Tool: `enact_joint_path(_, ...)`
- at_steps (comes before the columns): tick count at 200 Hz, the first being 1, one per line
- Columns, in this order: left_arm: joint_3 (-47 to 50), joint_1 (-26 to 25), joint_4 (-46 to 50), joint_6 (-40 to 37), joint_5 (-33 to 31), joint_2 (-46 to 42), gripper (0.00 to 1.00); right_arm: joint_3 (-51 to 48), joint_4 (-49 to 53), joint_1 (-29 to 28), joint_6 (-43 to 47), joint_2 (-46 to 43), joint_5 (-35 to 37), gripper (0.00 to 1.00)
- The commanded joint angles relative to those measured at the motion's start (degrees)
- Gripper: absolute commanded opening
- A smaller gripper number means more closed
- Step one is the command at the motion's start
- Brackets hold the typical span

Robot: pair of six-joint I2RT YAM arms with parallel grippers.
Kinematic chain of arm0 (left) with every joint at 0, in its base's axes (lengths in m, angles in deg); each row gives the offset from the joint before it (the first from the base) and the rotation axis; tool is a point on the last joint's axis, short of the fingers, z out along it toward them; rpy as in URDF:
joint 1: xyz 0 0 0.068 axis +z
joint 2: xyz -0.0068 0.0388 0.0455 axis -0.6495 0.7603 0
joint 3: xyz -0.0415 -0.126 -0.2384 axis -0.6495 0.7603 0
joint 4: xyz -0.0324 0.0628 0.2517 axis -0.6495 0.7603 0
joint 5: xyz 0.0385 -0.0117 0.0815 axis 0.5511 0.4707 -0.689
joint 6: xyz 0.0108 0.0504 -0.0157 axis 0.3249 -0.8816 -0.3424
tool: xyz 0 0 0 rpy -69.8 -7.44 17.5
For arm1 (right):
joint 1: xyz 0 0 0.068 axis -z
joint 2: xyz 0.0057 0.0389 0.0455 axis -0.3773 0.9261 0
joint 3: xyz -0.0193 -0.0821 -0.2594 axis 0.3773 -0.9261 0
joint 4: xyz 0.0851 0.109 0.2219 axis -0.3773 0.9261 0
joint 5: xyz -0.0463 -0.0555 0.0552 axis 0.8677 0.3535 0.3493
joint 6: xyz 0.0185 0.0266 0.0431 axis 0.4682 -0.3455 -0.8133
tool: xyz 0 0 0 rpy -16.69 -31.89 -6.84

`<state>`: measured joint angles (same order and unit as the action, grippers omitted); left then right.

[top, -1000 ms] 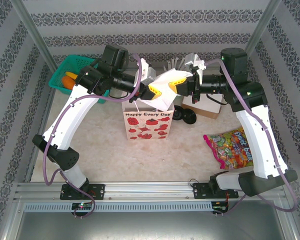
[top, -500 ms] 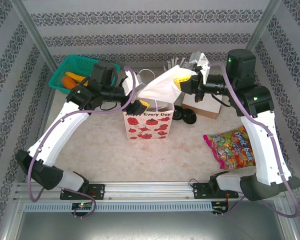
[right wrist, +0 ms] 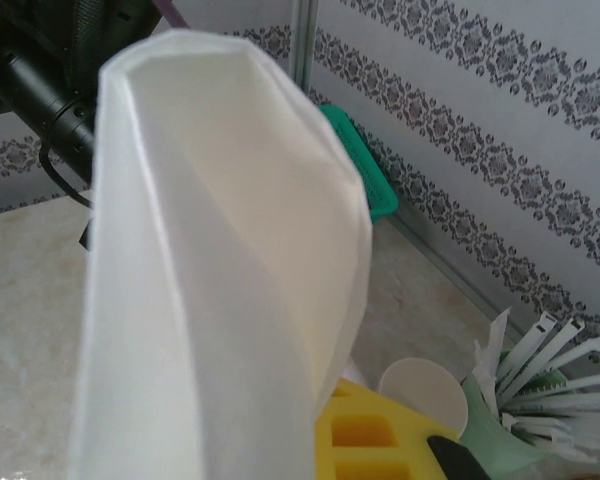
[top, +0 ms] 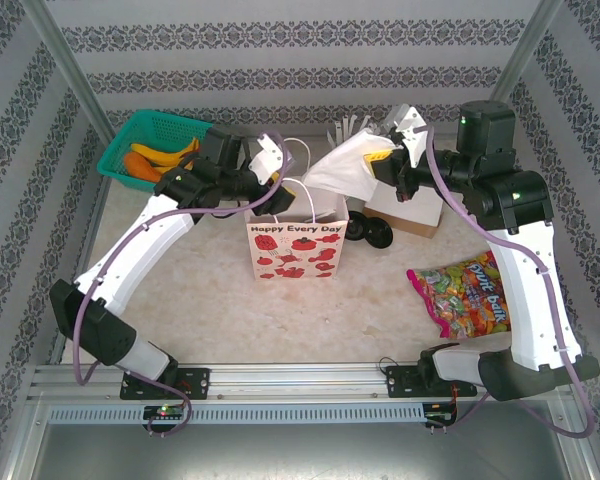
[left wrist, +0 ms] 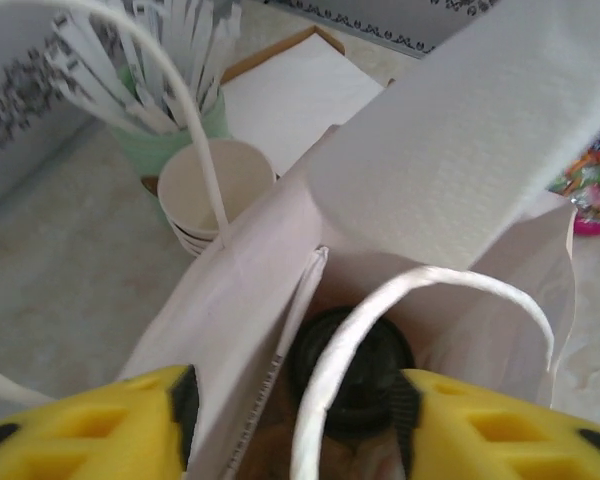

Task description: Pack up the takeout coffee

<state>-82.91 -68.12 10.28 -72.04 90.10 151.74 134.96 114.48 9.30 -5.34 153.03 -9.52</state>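
Observation:
The takeout coffee stands inside the white "Happy Every Day" gift bag (top: pixel 293 248); its black lid (left wrist: pixel 365 385) shows deep in the bag, its green sides hidden. My left gripper (left wrist: pixel 295 425) hovers open over the bag's left rim (top: pixel 278 182), its yellow fingers (left wrist: pixel 90 425) straddling the bag wall and a white handle (left wrist: pixel 380 320), touching nothing. My right gripper (top: pixel 382 165) is shut on a folded white napkin (top: pixel 345 162), held above the bag's right side. The napkin (right wrist: pixel 220 260) covers most of the fingers in the right wrist view; one yellow finger (right wrist: pixel 380 440) shows.
A mint-green holder of white sticks (left wrist: pixel 170 120) and stacked cream cups (left wrist: pixel 215 190) stand behind the bag. Loose black lids (top: pixel 370 232) and a flat box (top: pixel 410 215) lie right of it. A green fruit basket (top: pixel 150 150) sits back left, a candy bag (top: pixel 460 290) front right.
My left gripper has drawn back to the left, away from the napkin and the bag's middle. The right gripper has carried the napkin slightly right and back.

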Motion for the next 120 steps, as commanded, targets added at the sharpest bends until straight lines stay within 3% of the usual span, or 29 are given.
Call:
enact_joint_path(1, 0.90, 0.37, -2.22, -0.45, 4.33, -2.47, 0.42, 0.73, 2.59, -0.03, 1.24, 0.30, 0.35, 0.00)
enact_joint_path(41, 8.48, 0.37, -9.54, -4.06, 7.04, -7.78, 0.27, 2.96, 4.16, -2.18, -0.13, 4.19, 0.58, 0.00)
enact_joint_path(87, 12.09, 0.37, -14.14, -6.77, 6.98, -10.13, 0.28, 6.38, 5.39, -5.02, -0.96, 9.16, 1.55, 0.00)
enact_joint_path(120, 15.24, 0.33, -17.33, -9.75, 8.35, -12.15, 0.30, 9.37, 2.51, -3.81, -5.97, 9.77, 7.77, 0.00)
